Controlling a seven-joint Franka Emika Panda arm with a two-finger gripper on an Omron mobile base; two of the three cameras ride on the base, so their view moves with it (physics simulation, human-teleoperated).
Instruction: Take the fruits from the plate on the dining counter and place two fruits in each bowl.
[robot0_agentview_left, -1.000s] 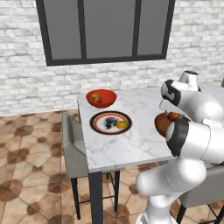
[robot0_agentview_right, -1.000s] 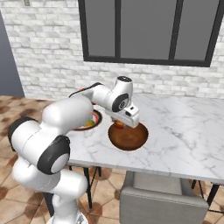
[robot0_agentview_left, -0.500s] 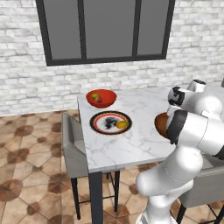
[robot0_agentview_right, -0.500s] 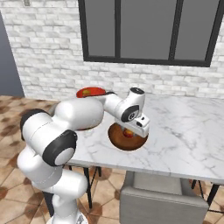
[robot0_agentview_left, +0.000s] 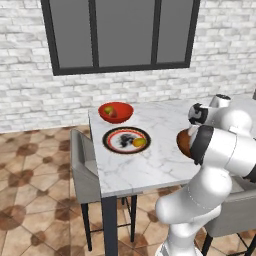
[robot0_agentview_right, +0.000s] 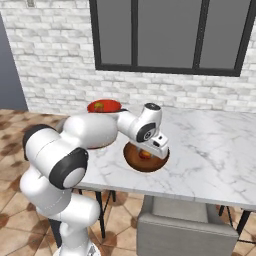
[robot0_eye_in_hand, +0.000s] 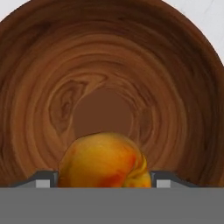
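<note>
My gripper is shut on an orange-red fruit, held just above the inside of the dark brown wooden bowl. From the right base view the gripper hangs low over this bowl near the dining counter's front edge. The glossy red bowl stands at the far left corner with a yellow-green and a reddish fruit in it. In front of it lies the black-rimmed plate carrying one yellow-orange fruit. My arm hides most of the brown bowl in the left base view.
A grey chair stands at the counter's left side, and another grey chair is tucked under its near edge. A white brick wall with a dark-framed window runs behind the counter. Bare marble stretches to the right of the brown bowl.
My gripper has come down with the orange-red fruit, from above the brown bowl to low inside it. The plate, the red bowl and their fruits have not moved.
</note>
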